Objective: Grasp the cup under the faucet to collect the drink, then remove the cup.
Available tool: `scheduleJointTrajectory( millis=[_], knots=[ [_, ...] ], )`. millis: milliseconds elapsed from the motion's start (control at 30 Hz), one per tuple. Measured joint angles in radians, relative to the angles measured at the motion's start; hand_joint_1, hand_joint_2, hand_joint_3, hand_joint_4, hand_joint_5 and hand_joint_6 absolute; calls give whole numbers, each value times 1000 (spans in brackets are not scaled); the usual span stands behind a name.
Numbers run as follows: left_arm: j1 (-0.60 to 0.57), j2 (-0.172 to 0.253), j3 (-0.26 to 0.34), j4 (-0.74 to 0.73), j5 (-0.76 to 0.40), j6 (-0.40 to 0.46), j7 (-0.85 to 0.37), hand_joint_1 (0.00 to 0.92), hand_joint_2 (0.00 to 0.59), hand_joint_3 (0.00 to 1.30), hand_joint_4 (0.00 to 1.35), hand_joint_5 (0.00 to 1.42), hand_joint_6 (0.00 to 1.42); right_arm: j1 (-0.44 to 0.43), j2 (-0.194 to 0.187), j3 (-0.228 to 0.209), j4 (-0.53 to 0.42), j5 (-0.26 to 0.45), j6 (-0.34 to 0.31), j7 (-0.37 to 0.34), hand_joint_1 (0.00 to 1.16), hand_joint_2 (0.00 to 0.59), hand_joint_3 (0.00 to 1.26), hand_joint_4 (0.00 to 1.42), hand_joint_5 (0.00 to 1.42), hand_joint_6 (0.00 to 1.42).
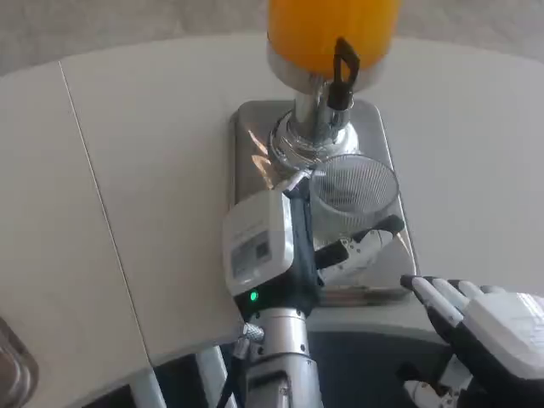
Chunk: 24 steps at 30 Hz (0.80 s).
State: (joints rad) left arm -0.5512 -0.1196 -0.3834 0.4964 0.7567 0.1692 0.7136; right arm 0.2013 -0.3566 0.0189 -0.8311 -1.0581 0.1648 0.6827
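Cup [353,194] clear, ribbed, upright held above steel drip tray [255,127], just below black faucet lever [343,72] of orange-filled dispenser [331,34]. Left hand [285,246] wraps cup from near-left side, fingers [365,242] curled round its base. Right hand [476,327] at table's near edge, holds nothing, fingers apart. Open white table [127,170] both sides of tray.
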Motion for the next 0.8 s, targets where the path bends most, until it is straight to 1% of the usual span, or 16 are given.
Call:
scheduleJointTrajectory(
  millis=[67,200,233,267,333,400,500,567,733,800],
  knots=[
    [-3,1,-1,10,2,5,13,321,156,523,435,796,1048,-3,-1,-3,0,6,1,4,261,500,0,0,0,0],
    [-9,4,-6,30,3,7,34,282,150,446,384,706,862,-9,-8,-13,0,22,4,13,263,500,0,0,0,0],
    [-10,4,-7,33,3,8,37,275,146,439,370,698,836,-10,-9,-14,1,25,5,15,264,500,0,0,0,0],
    [-12,5,-10,36,3,9,40,260,138,422,345,659,785,-14,-10,-16,2,26,7,19,263,501,0,0,0,0],
    [-13,5,-15,38,3,11,45,242,127,379,280,568,635,-20,-12,-18,6,30,13,22,261,501,0,0,0,0],
    [-15,6,-20,43,3,14,49,234,121,337,213,504,545,-23,-14,-19,7,37,14,25,259,499,0,0,0,0],
    [-30,12,-30,49,4,30,49,212,112,308,164,471,470,-26,-16,-19,7,40,15,29,255,496,0,0,0,0],
    [-50,15,-33,55,4,43,49,207,107,304,157,459,439,-28,-16,-19,7,41,18,32,253,494,0,0,0,0],
    [-81,18,-44,59,6,71,49,194,106,282,137,440,391,-34,-16,-18,8,41,26,35,248,493,0,0,0,0],
    [-85,18,-47,59,6,80,49,188,97,281,126,433,384,-41,-16,-15,9,41,31,39,246,492,0,0,0,0]
  ],
)
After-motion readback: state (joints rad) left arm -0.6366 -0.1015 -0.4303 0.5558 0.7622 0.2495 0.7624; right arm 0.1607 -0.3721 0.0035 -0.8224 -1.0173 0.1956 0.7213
